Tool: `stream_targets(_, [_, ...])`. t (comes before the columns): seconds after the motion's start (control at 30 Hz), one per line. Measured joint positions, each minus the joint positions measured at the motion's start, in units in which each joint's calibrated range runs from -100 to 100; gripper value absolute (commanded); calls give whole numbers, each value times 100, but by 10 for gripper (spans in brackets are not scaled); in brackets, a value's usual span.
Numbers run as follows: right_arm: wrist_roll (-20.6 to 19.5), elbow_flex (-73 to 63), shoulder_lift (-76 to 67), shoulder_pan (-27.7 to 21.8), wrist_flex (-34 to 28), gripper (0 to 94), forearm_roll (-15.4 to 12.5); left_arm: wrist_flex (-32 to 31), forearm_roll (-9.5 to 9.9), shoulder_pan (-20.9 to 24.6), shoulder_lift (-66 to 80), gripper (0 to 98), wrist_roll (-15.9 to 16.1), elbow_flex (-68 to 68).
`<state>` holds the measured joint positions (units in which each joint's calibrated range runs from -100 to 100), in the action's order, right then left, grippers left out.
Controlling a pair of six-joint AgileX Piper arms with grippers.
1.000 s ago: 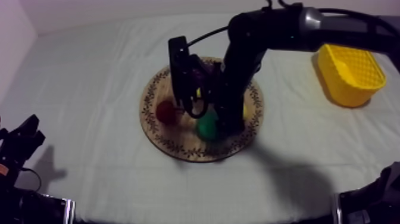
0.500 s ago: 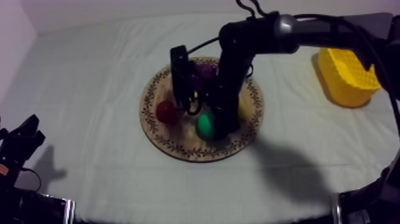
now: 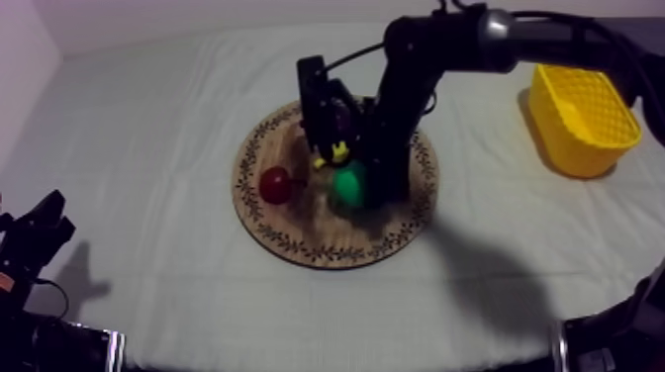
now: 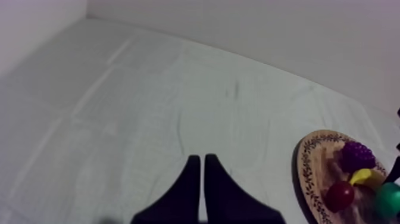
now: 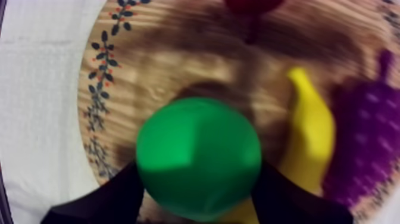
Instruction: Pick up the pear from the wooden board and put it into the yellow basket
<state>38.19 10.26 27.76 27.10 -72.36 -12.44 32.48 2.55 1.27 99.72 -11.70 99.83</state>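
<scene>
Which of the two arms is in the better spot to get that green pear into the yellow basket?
Right. The right gripper is shut on the pear over the wooden board, and the yellow basket stands on that side. The left gripper rests shut, far from both.

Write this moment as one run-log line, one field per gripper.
left gripper: shut, empty | right gripper: shut on pear over wooden board | yellow basket: no pear yet
</scene>
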Motion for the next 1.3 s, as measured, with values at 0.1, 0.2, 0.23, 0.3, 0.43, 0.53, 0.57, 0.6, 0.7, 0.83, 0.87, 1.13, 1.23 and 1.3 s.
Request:
stream_targets(0.1, [-23, -131, -286, -162, -168, 513, 2, 0, 0, 0, 0, 1, 0, 0])
stream_targets(0.2, [-51, -270, -648, -374, -382, 507, 2, 0, 0, 0, 0, 1, 0, 0])
stream_targets(0.23, [-67, -304, -794, -463, -438, 502, -3, 0, 0, 0, 0, 1, 0, 0])
stream_targets(0.3, [-82, -337, -1098, -650, -476, 489, -33, 0, 0, 0, 0, 1, 0, 0])
stream_targets(0.43, [-186, -345, -1678, -1060, -548, 473, -76, 0, 0, 0, 0, 1, 0, 0])
stream_targets(0.53, [-267, -326, -2070, -1398, -528, 459, -126, 0, 0, 0, 0, 1, 0, 0])
stream_targets(0.57, [-300, -311, -2169, -1525, -528, 454, -137, 0, 0, 0, 0, 1, 0, 0])
stream_targets(0.6, [-345, -283, -2278, -1653, -495, 451, -137, 0, 0, 0, 0, 1, 0, 0])
stream_targets(0.7, [-501, -173, -2520, -2017, -392, 446, -111, 0, 0, 0, 0, 1, 0, 0])
stream_targets(0.83, [-691, 47, -2612, -2513, -68, 433, -87, 0, 0, 0, 0, 1, 0, 0])
stream_targets(0.87, [-739, 115, -2616, -2643, 27, 431, -81, 0, 0, 0, 0, 1, 0, 0])
stream_targets(1.13, [-1153, 620, -2588, -3477, 934, 419, 80, 0, 0, 0, 0, 1, 0, 0])
stream_targets(1.23, [-1341, 829, -2513, -3668, 1341, 408, 106, 0, 0, 0, 0, 1, 0, 0])
stream_targets(1.3, [-1444, 958, -2435, -3769, 1639, 416, 104, 0, 0, 0, 0, 1, 0, 0])
